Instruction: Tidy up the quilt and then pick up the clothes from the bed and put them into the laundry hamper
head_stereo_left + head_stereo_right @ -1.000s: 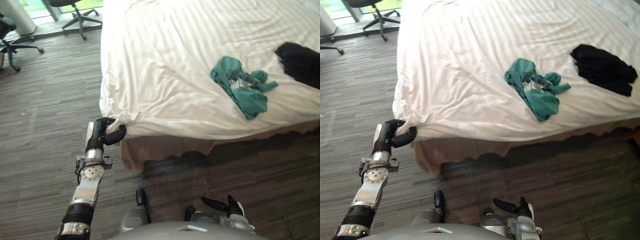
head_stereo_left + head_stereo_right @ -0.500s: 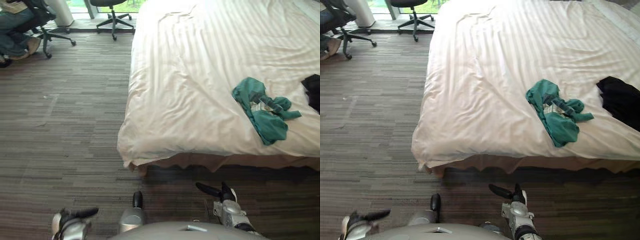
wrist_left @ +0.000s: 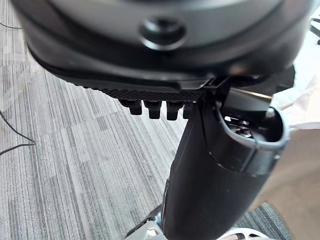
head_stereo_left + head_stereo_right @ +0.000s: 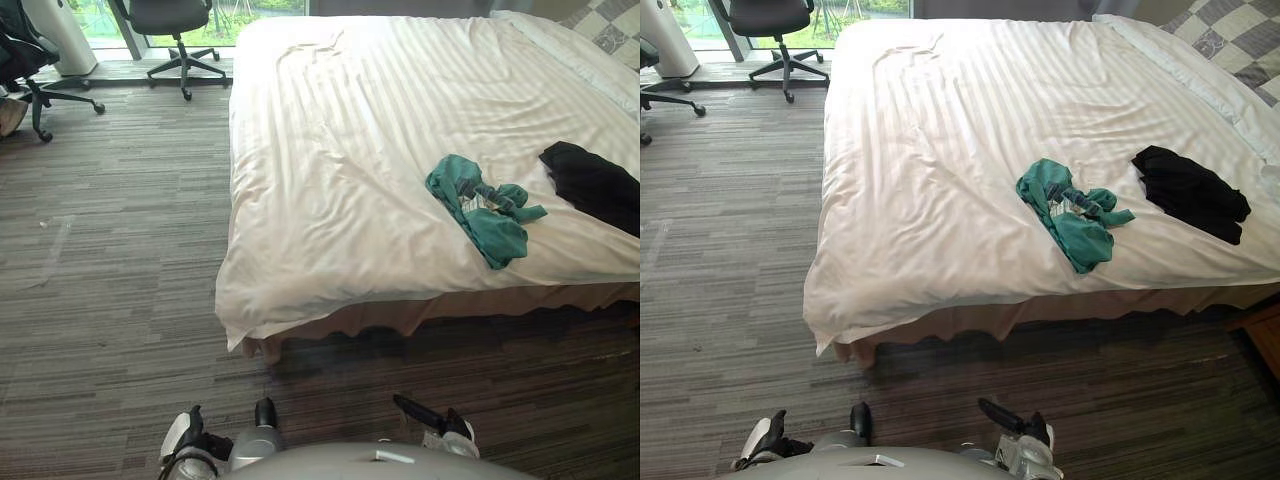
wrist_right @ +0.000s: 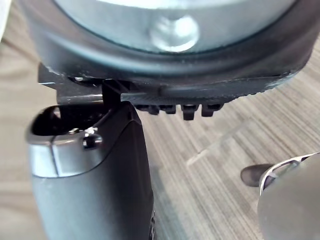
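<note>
The white quilt (image 4: 340, 170) lies spread quite smooth over the bed. On it, near the foot edge, sits a crumpled green garment (image 4: 482, 207), and a black garment (image 4: 595, 185) lies apart on its right. Both look light, soft and limp, so I think pinching the bunched middle is best. The left hand (image 4: 185, 440) and the right hand (image 4: 440, 430) hang low with loose fingers, holding nothing
</note>
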